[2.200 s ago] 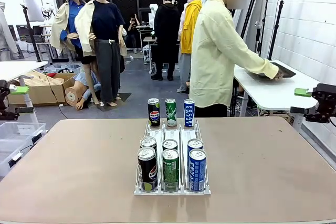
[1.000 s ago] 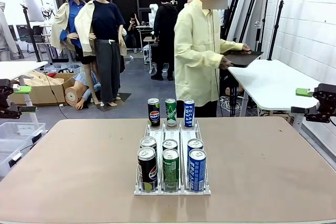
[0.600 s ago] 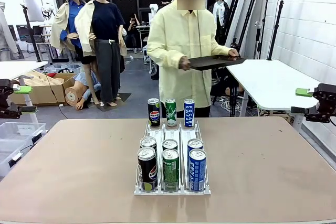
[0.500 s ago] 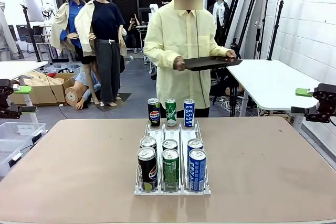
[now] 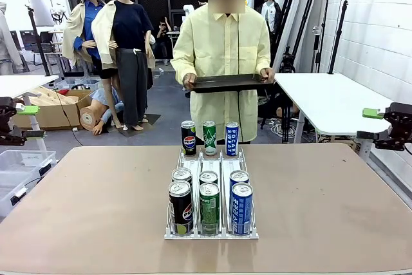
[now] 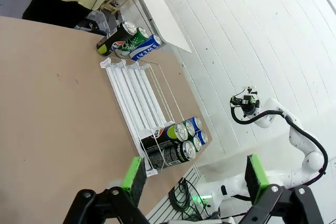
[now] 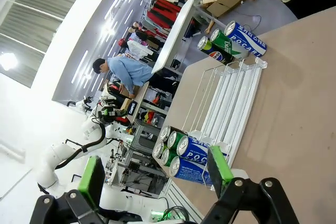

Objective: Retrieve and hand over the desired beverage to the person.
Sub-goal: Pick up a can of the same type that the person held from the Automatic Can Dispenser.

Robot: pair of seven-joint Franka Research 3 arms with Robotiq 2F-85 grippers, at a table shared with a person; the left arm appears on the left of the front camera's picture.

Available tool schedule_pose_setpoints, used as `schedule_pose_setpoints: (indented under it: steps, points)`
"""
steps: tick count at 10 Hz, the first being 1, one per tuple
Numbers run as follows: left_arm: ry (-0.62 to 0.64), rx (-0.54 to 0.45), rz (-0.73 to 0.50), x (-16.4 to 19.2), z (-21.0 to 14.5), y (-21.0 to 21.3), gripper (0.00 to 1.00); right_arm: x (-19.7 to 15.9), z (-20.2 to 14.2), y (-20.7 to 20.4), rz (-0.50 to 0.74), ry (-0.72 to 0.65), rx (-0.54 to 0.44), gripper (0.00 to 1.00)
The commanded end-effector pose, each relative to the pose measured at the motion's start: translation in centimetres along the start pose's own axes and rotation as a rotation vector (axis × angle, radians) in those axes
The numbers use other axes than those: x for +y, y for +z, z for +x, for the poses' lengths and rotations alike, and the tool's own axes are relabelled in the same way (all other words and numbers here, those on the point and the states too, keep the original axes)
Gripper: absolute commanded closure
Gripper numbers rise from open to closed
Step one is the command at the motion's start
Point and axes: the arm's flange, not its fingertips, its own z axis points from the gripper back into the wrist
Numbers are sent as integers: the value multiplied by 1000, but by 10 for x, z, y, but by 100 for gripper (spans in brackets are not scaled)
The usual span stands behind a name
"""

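Note:
The person (image 5: 225,62), in a pale-yellow shirt, stands at the table's far edge and holds a dark tray (image 5: 228,83) level in both hands. On the table a clear three-lane rack (image 5: 210,233) carries beverage cans: black Pepsi (image 5: 180,207), green (image 5: 209,207) and blue Pocari (image 5: 241,208) at the front, one of each upright behind the far end (image 5: 209,138). My left gripper (image 6: 195,174) is open and empty off the table's left side (image 5: 6,123). Off the right side (image 5: 396,123), my right gripper (image 7: 156,171) is also open and empty.
A white side table (image 5: 328,104) stands behind right. A clear bin (image 5: 19,165) sits by the table's left edge. Bare brown tabletop (image 5: 84,204) lies on both sides of the rack.
The person has turned from the white side table to face me, bringing the dark tray round to the front. Both arms and the cans have stayed still.

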Motion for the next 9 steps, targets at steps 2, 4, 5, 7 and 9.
schedule_pose_setpoints:
  steps: [2,4,5,7,9]
  points:
    - [6,-10,-17,-1,-1,1,0,0,-4,-1,13,-7,-8,0]
    - [6,-10,-17,-1,-1,1,0,0,-4,-1,13,-7,-8,0]
    - [6,-10,-17,-1,-1,1,0,0,-4,-1,13,-7,-8,0]
    - [6,-10,-17,-1,-1,1,0,0,-4,-1,13,-7,-8,0]
    - [6,-10,-17,-1,-1,1,0,0,-4,-1,13,-7,-8,0]
